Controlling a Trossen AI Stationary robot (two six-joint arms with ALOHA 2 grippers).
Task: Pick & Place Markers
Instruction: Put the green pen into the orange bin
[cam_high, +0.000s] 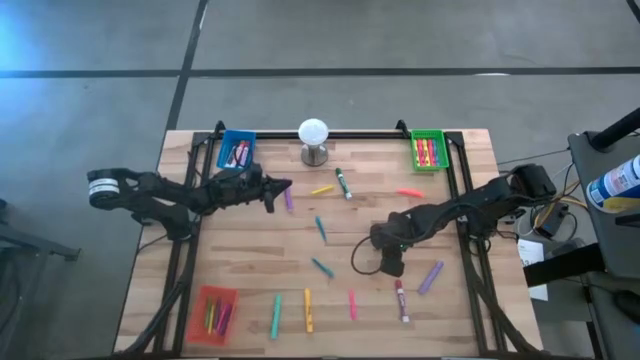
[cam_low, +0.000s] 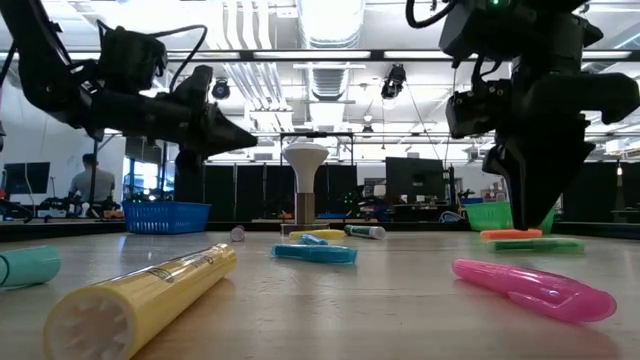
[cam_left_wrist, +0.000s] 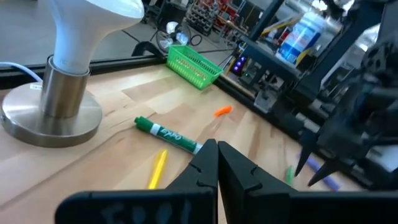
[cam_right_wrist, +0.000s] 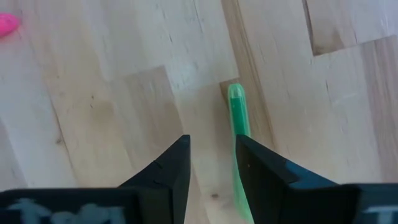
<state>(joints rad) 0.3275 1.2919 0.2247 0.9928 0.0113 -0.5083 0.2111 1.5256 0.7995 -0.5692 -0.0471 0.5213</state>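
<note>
Two arms over surface: right end effector (cam_high: 390, 266) points down, fingers parted, green marker (cam_right_wrist: 237, 127) lying beside one finger, ungripped. Left end effector (cam_high: 284, 186) level, closed, empty, at 10 o'clock. Markers scattered mid-surface.

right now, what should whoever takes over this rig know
Left gripper: shut, empty, raised near the blue tray.
Right gripper: open, over the table, a green marker by one finger, not gripped.
Done: some markers already sit in the blue, green and red trays.
Left: about a dozen markers lie loose on the table, among them the pink one and the yellow one.
</note>
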